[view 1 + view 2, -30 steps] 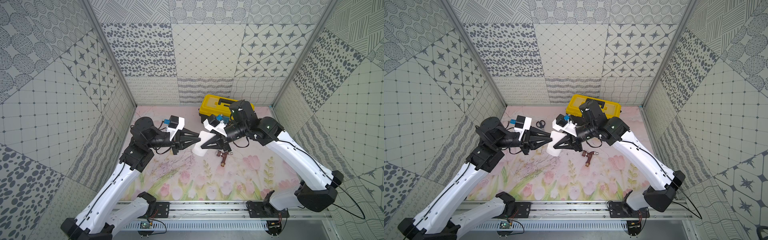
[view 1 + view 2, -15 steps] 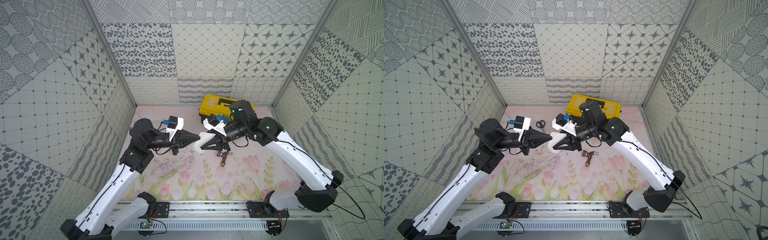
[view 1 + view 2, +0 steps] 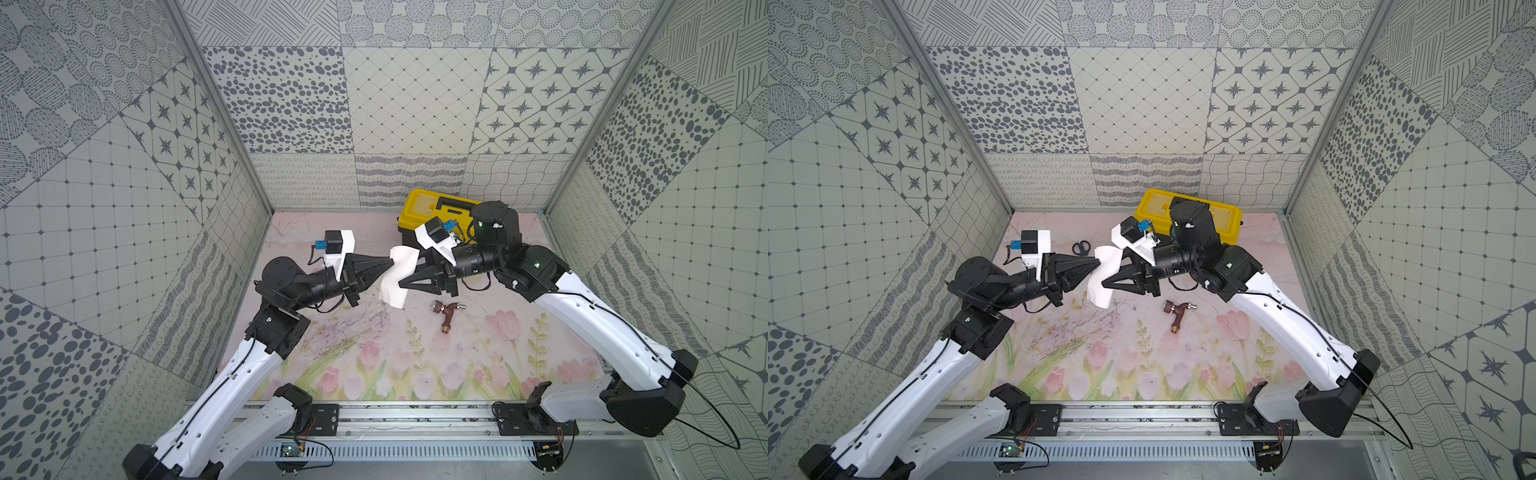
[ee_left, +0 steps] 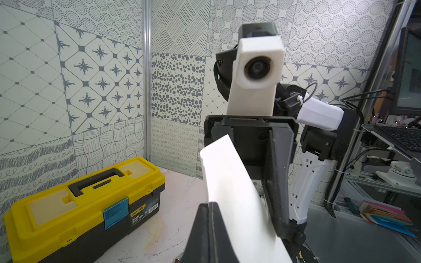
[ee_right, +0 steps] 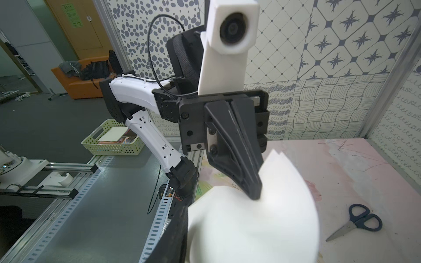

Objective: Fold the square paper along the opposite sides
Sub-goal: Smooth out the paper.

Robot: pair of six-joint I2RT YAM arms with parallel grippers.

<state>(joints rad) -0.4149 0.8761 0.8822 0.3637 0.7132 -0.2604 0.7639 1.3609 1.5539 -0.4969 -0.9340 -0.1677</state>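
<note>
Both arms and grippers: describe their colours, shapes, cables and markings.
The left arm and right arm have white link shells, black joints and thin black cables running along them. The left gripper and right gripper carry black ribbed fingers tapering to a point. Each wrist bears a white blocky camera mount with a small blue part beside it. No markings are legible.

Left claw (image 3: 391,262) has clamped the square paper (image 3: 394,289); right claw (image 3: 409,272) has loosened.
</note>
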